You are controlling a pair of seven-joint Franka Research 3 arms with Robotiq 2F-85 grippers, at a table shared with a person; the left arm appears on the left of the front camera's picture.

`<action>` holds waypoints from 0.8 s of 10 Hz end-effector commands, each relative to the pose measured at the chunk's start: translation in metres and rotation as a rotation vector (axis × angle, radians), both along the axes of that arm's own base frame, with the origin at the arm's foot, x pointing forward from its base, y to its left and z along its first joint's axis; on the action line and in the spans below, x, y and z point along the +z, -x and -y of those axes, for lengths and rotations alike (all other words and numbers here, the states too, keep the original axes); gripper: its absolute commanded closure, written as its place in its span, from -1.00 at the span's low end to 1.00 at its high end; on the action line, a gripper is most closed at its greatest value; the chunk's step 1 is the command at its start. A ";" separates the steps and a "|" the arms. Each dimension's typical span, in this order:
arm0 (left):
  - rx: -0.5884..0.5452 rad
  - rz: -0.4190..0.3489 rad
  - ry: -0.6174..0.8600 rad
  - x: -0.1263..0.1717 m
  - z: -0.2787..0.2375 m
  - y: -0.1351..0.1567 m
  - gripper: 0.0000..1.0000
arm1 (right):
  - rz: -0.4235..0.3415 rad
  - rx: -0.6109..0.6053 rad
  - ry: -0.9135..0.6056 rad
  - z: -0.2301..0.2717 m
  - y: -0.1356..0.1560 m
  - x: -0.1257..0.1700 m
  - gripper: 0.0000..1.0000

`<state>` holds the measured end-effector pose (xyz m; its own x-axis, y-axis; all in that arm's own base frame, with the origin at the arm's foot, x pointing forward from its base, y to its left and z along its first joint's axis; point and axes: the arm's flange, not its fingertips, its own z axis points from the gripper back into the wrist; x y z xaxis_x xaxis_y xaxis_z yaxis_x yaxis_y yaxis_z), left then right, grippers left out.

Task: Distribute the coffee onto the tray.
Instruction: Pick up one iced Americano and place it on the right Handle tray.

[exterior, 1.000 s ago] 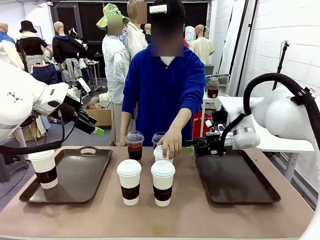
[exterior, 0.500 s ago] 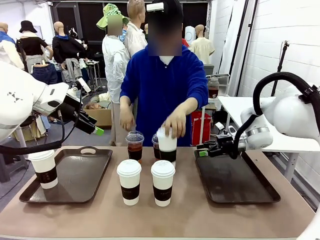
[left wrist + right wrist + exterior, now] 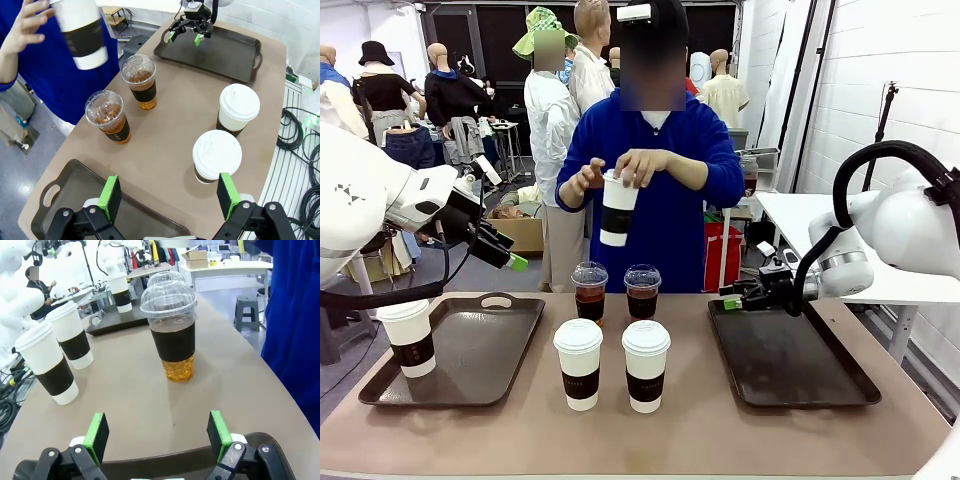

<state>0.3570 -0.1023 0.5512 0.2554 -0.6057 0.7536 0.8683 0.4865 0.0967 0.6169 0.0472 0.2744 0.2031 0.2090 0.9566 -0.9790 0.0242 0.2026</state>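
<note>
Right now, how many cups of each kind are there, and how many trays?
White paper cups: 4, one of them in the person's hand
Clear dome-lidded cups: 2
Trays: 2
Total: 8

Mid-table nearest me, upright: white banded cup L point(image 3: 579, 362), white banded cup R point(image 3: 646, 365). Just behind: dome cup L point(image 3: 589, 290), dome cup R point(image 3: 642, 290), brown coffee. Tray cup point(image 3: 410, 340) upright on my left tray point(image 3: 510, 330). Sixth cup point(image 3: 615, 208) tilted, aloft in person's hand point(image 3: 642, 165).
</note>
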 end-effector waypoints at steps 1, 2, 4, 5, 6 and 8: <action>-0.017 0.001 0.012 -0.002 -0.002 -0.002 -1.00 | 0.014 -0.003 0.010 -0.001 -0.002 -0.002 -1.00; -0.017 0.001 0.012 -0.002 -0.002 -0.002 -1.00 | 0.014 -0.003 0.010 -0.001 -0.002 -0.002 -1.00; -0.017 0.001 0.012 -0.002 -0.002 -0.002 -1.00 | 0.014 -0.003 0.010 -0.001 -0.002 -0.002 -1.00; -0.017 0.001 0.012 -0.002 -0.002 -0.002 -1.00 | 0.014 -0.003 0.010 -0.001 -0.002 -0.002 -1.00; -0.017 0.001 0.012 -0.002 -0.002 -0.002 -1.00 | 0.014 -0.003 0.010 -0.001 -0.002 -0.002 -1.00; -0.017 0.001 0.012 -0.002 -0.002 -0.002 -1.00 | 0.014 -0.003 0.010 -0.001 -0.002 -0.002 -1.00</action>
<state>0.3570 -0.1023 0.5512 0.2555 -0.6055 0.7537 0.8683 0.4865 0.0965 0.6168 0.0471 0.2730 0.2035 0.2093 0.9565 -0.9789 0.0243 0.2029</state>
